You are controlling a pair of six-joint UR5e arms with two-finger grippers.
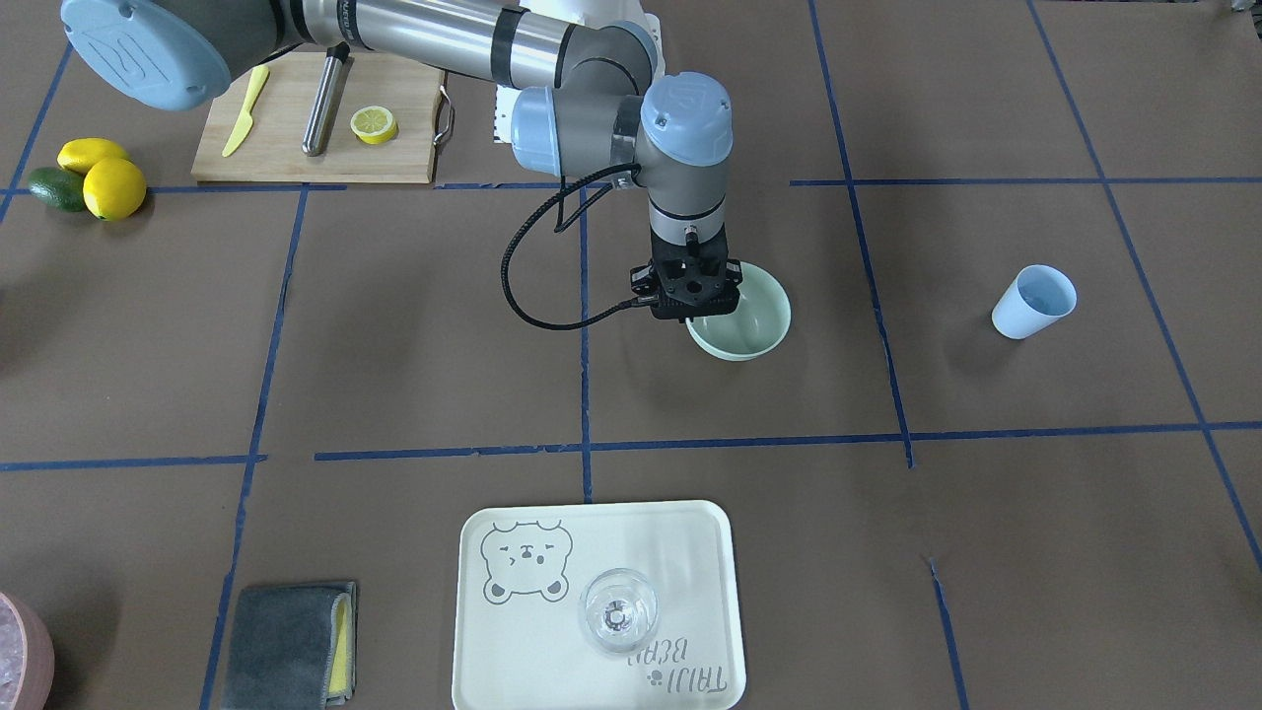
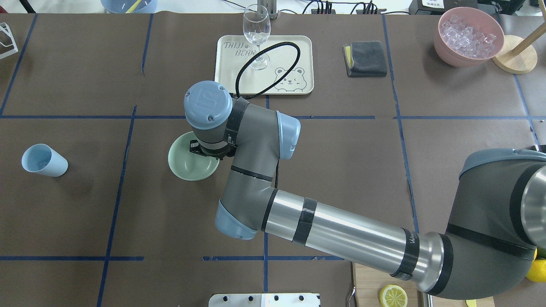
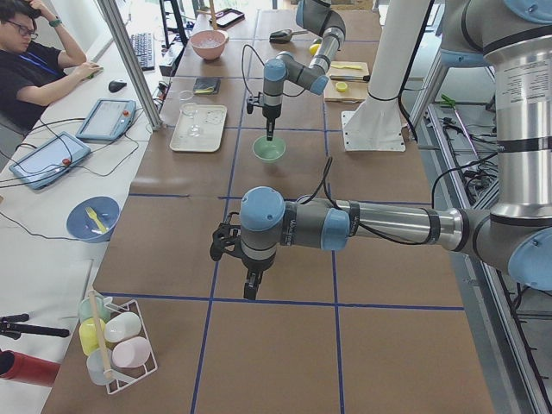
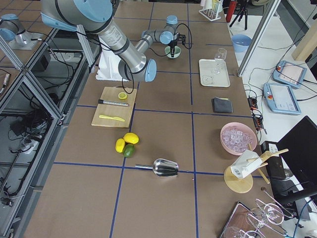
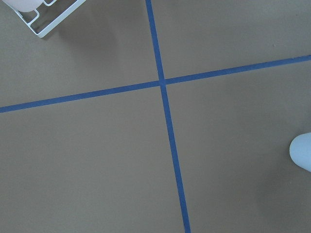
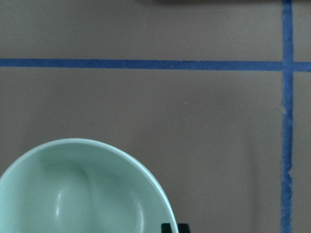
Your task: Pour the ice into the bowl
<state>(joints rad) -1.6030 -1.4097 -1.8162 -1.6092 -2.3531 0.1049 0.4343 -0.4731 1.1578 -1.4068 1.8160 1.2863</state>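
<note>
Midway along the worktop, about halfway between the robot's edge and the operators' edge: bowl (image 1: 754,323), upright, pale green, smooth inside. Above its rim on the side toward the right end: right gripper (image 1: 695,299), pointing straight down, with a dark fingertip just beside the rim in the wrist view. The jaws stand almost shut, most likely gripping the rim.

Toward the left end from the bowl, well apart: light blue cup (image 1: 1033,301), contents too faint to make out. Further toward the left end: left gripper (image 3: 249,289), pointing down above a blue tape line (image 5: 167,126). Seen only from the side, so cannot tell the state of its jaws.

Along the operators' edge: cream tray (image 2: 298,47) with a stemmed glass (image 2: 256,32) standing on it, a folded grey cloth (image 2: 365,58), and toward the right end a pink bowl (image 2: 452,55) of whitish icy lumps. At the robot's edge: wooden board (image 1: 286,163) bearing a lemon half (image 1: 375,124), yellow knife (image 1: 245,110) and metal rod (image 1: 325,99). Just beside the board: two lemons (image 1: 113,187) and a dark green fruit (image 1: 54,187). Near the right end: metal scoop (image 4: 166,167).
</note>
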